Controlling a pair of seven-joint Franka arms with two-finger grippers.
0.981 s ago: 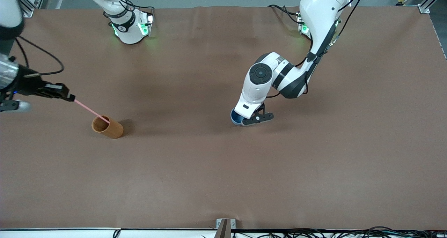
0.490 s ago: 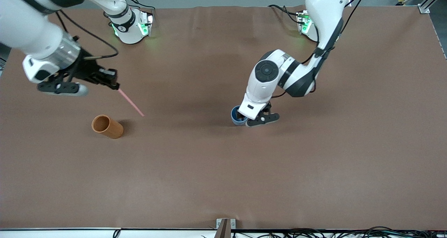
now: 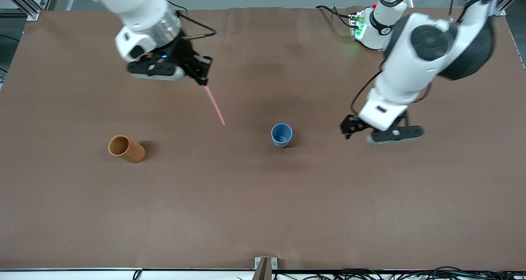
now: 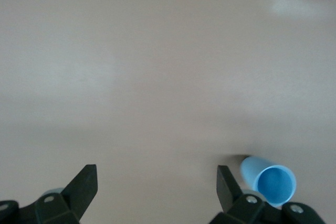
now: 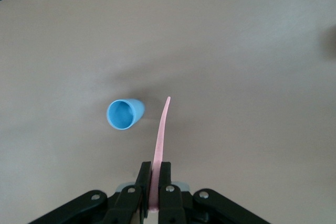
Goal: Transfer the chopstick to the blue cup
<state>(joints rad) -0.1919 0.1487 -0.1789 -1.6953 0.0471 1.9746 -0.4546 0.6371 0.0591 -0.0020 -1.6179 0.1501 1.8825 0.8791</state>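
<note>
The pale pink chopstick hangs slanting from my right gripper, which is shut on its upper end, up in the air over bare table between the two cups. In the right wrist view the stick runs out from the shut gripper, with the blue cup beside its tip. The blue cup stands upright and empty mid-table. My left gripper is open and empty, apart from the cup, toward the left arm's end. It also shows in the left wrist view, with the cup beside one finger.
An orange-brown cylinder cup stands toward the right arm's end of the table, empty. A metal bracket and cables lie along the table edge nearest the front camera.
My right gripper drew the chopstick out of the orange-brown cup and carried it toward the blue cup. My left gripper let go of the blue cup and pulled away toward the left arm's end.
</note>
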